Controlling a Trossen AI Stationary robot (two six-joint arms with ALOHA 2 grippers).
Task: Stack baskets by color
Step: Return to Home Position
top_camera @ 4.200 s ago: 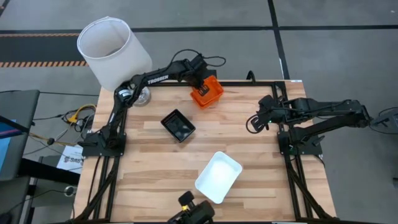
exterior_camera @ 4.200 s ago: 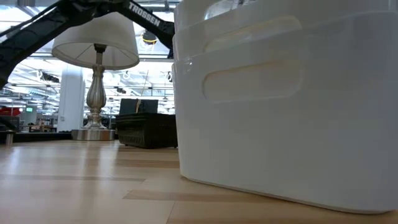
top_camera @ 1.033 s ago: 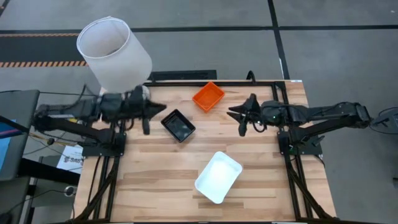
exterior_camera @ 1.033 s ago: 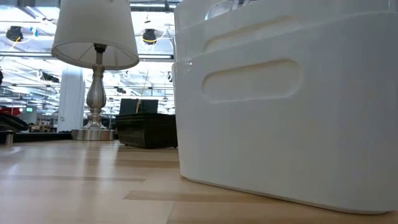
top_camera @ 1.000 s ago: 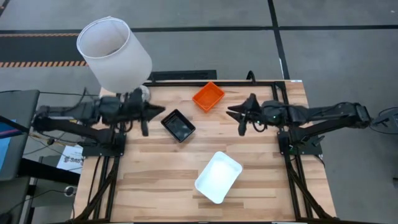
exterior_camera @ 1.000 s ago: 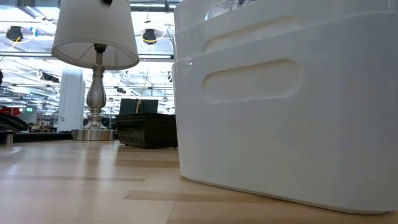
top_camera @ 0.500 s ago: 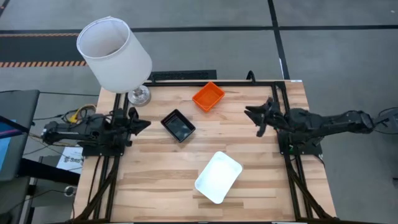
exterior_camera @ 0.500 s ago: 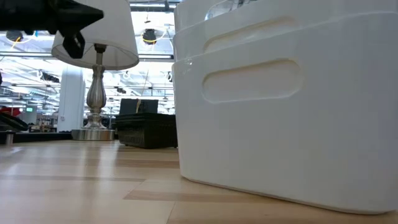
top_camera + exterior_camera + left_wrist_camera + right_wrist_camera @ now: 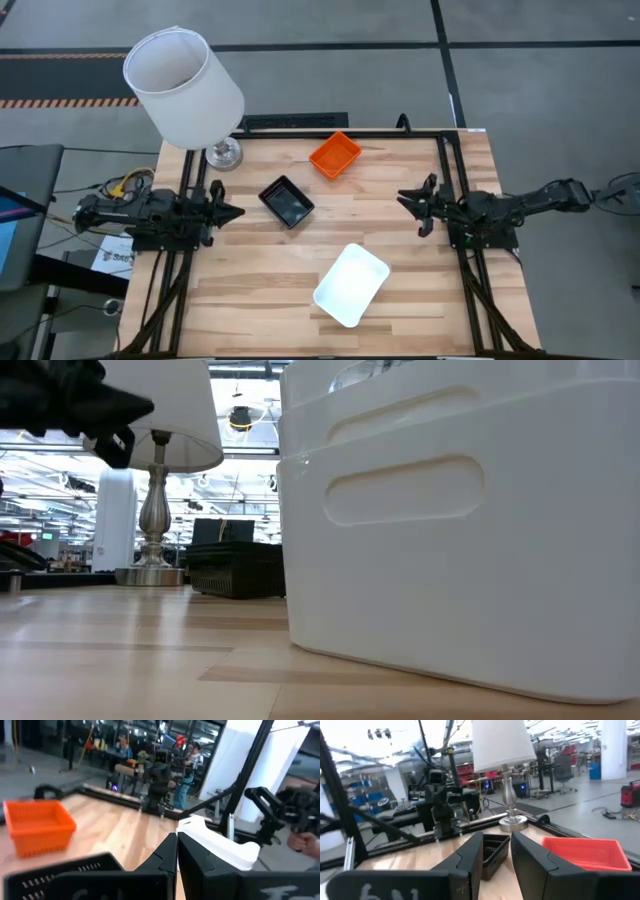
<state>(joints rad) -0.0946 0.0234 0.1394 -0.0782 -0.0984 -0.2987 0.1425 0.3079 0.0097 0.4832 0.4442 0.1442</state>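
Note:
Three baskets rest bottom-down on the wooden table, well apart from one another. The orange basket [image 9: 335,155] sits near the far edge, the black basket [image 9: 286,201] left of centre, and the white basket [image 9: 351,284] toward the near edge, filling the low view [image 9: 460,530]. My left gripper [image 9: 238,213] hovers level by the left edge, shut, pointing at the black basket [image 9: 65,870]. My right gripper [image 9: 406,200] hovers by the right edge, open and holding nothing. It faces the black basket [image 9: 492,847] and the orange basket [image 9: 585,852].
A table lamp stands at the far left corner on its silver base [image 9: 224,153], and its big white shade [image 9: 183,85] overhangs the table edge. Black frame rails [image 9: 440,160] run along the far and side edges. Bare wood lies between the baskets.
The left arm has pulled back from the table's middle, and the left gripper has risen. The left gripper went toward the left edge, the right gripper slightly toward the near edge. Both now point roughly level. The left stayed shut, the right stayed open. The orange basket, held up by the left gripper before, now rests flat on the table; the other baskets have not moved.

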